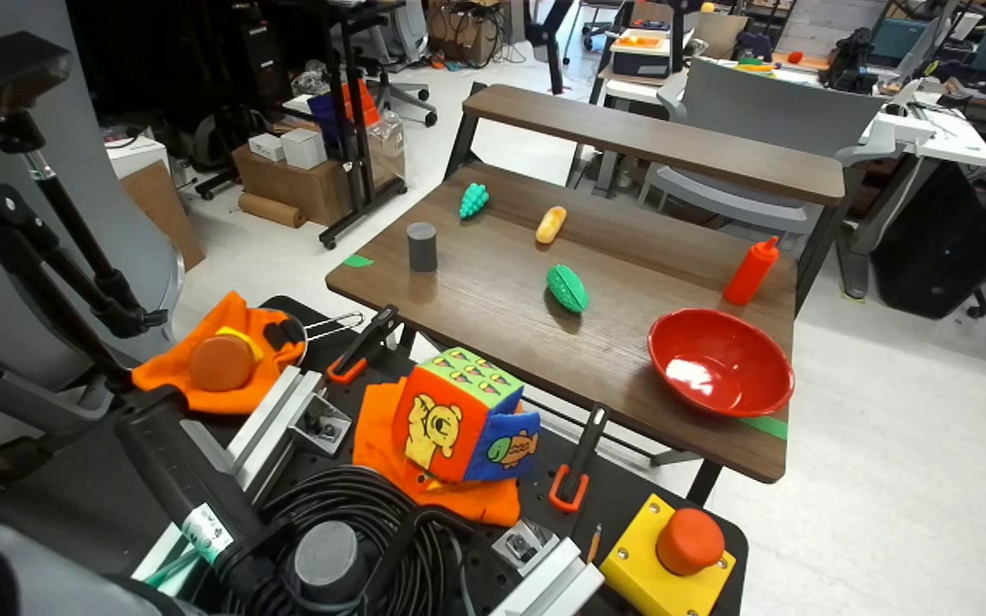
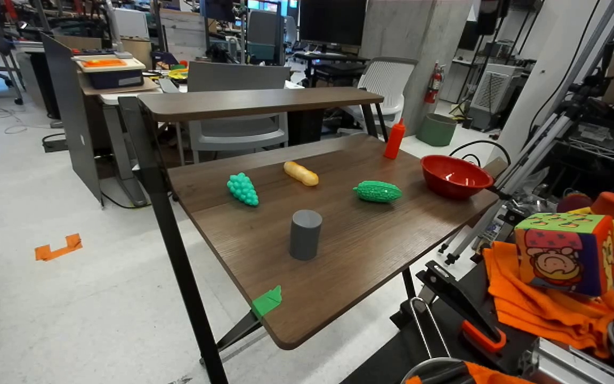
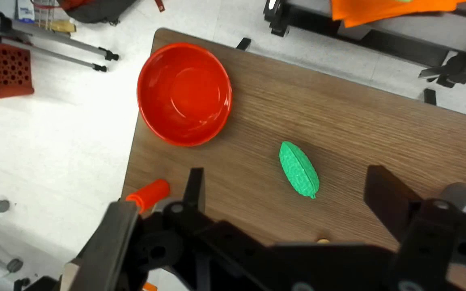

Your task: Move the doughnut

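The doughnut point(image 1: 551, 225) is a small elongated yellow-orange toy lying on the brown table. It also lies there in an exterior view point(image 2: 301, 174), between the teal grape-like toy and the green ribbed toy. In the wrist view only a tip of the doughnut point(image 3: 323, 241) shows; the gripper body hides the rest. My gripper point(image 3: 287, 176) is open, its two fingers wide apart with nothing held between them. It is above the table, with the green toy seen in the gap. An exterior view shows the gripper's fingers at its top edge.
On the table point(image 1: 493, 299) stand a dark grey cylinder point(image 1: 422, 248), a green ribbed toy point(image 1: 567, 288), a teal grape-like toy point(image 1: 474, 200), a red bowl point(image 1: 720, 364) and a red bottle point(image 1: 751, 271). A raised shelf point(image 1: 647, 141) runs along one long side.
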Controlling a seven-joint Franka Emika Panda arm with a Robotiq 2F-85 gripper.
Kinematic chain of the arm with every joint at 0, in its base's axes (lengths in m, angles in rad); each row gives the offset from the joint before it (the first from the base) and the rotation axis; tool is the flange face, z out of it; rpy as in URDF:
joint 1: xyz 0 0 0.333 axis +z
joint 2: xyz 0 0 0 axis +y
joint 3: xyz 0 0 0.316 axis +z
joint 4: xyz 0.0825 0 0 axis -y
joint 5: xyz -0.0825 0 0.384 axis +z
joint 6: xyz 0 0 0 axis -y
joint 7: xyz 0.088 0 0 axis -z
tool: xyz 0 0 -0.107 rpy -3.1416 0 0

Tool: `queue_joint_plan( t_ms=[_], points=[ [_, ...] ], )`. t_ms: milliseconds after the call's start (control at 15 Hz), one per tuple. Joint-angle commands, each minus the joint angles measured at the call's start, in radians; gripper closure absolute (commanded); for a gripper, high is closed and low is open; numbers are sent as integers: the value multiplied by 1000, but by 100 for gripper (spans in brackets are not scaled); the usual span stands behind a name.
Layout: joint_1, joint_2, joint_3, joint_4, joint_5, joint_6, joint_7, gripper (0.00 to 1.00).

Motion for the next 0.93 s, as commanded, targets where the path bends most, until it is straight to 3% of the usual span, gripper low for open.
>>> queue_joint_plan(
  t_ms=[0, 200, 400, 600, 867],
  points=[
    [10, 218, -21, 130, -109, 145, -37, 0],
    [14, 383, -33, 239, -98, 235, -122, 0],
    [2, 527, -22, 362, -26, 230, -265, 0],
    [3, 655, -5, 514, 70, 94, -345, 0],
    [41, 797, -22, 709, 118, -130, -262, 0]
  ],
)
